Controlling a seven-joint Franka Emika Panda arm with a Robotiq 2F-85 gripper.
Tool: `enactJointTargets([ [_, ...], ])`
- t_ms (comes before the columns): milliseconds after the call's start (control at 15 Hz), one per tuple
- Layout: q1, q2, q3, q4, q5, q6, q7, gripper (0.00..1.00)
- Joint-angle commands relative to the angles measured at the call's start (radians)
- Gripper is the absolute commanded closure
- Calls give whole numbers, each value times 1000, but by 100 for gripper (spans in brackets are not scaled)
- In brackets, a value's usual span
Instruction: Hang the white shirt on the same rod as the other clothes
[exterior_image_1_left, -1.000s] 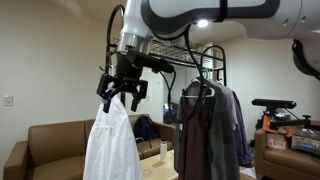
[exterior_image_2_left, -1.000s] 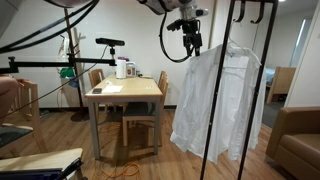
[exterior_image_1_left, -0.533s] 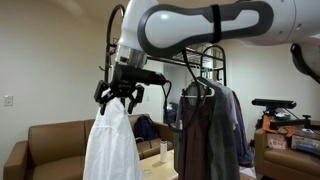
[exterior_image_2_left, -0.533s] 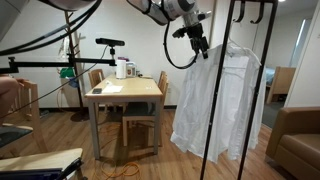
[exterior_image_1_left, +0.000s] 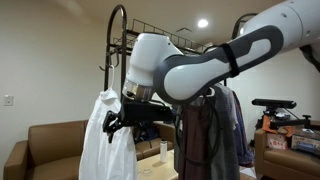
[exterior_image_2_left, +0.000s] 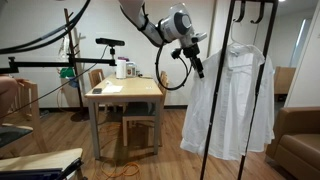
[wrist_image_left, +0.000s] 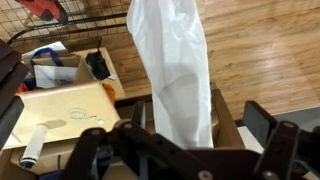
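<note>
White shirt (exterior_image_2_left: 235, 100), one, hanging, one pincer (exterior_image_2_left: 198, 67), jaws spread

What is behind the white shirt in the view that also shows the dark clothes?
A brown sofa stands behind the white shirt. The shirt covers part of its seat and back, so whatever lies there cannot be seen.

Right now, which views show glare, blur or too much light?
In an exterior view the ceiling lamp glares and the near arm looks soft; in the wrist view the white shirt is almost overexposed, its folds faint.
</note>
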Motion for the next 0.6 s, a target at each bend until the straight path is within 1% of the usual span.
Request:
enactJointTargets([
  [0, 6, -104, -13, -155, -91, 74, 125, 0],
  [267, 0, -146, -6, -210, -194, 126, 226, 0],
  [533, -8, -163, 1, -236, -329, 200, 306, 0],
])
